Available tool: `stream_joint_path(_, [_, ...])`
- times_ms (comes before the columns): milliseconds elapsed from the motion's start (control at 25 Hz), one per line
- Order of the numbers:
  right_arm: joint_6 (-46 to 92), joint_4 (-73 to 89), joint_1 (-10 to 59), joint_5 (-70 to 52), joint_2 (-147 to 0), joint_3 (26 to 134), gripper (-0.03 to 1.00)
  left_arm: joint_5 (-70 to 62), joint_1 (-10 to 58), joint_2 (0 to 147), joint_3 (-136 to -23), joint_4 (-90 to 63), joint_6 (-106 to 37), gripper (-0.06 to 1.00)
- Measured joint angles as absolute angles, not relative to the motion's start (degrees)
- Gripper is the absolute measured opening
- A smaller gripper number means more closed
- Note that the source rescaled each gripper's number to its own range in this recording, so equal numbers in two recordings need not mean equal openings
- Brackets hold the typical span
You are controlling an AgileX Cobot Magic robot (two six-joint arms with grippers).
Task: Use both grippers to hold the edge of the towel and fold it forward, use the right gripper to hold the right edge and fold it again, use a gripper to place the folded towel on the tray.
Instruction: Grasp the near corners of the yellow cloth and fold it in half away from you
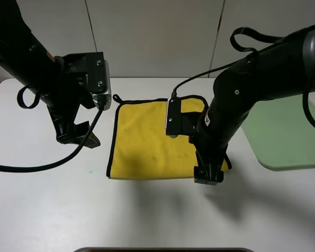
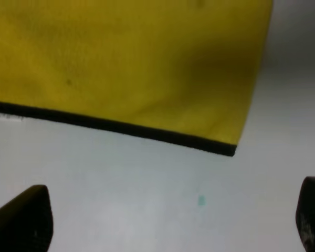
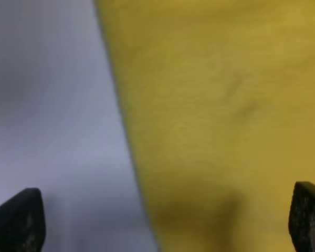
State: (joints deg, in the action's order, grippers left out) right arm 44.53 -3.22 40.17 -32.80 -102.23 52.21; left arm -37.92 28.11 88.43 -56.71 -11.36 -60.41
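Closest to lens: right gripper [image 1: 208, 177], low over near right corner of towel [image 1: 147, 142]. Noted fingers spread fully wide, gripping nothing. Contact with cloth: cannot tell. From right wrist, saw blurred yellow pile under most of the gap and bare table [image 1: 42, 210] under the rest, with one straight towel edge between the fingertips [image 3: 16, 223].

Logged left gripper [image 1: 76, 137] above bare table just beside towel's black-trimmed left edge, clear of the cloth. Fingers likewise wide apart, empty. From left wrist, saw a towel corner ahead of the fingertips [image 2: 23, 220] and a small teal speck [image 2: 201, 200] on the table just ahead of the gap.

Found towel flat on table, mid-scene, between the two arms, black loop [image 1: 118, 100] at far left corner. Found tray [image 1: 283, 136] to the right of towel, apart from it, partly behind right arm.
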Motion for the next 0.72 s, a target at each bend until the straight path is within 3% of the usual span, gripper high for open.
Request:
stream_joint_path(320, [50.2, -3.4, 38.2, -28.9, -103.1, 46.3, 1.0, -37.4, 28.3, 90.2, -55.7, -15.9, -64.9, 0.91])
stream_joint_path(720, [52.8, -3.7, 35.3, -26.0, -103.1, 45.9, 1.0, -31.8, 34.5, 90.2, -49.0, -16.1, -73.5, 0.9])
